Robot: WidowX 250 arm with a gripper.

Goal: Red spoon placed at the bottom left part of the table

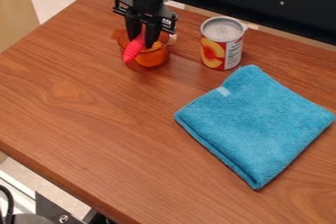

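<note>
Hanging at the upper left of the frame, the gripper [142,41] is pinching the red spoon [133,51], which is slanting over the orange pot [152,61]. At upper centre-right, a can [232,53] is showing fruit and small print; the blue towel [256,122] below is bearing a pale tag [223,91].

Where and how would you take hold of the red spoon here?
I'd grip the red spoon by its thick, ridged length, coming from above, with the gripper closing across its width. It leans out over the near-left side of the orange pot, so that part should be easier to reach than whatever sits inside.
</note>
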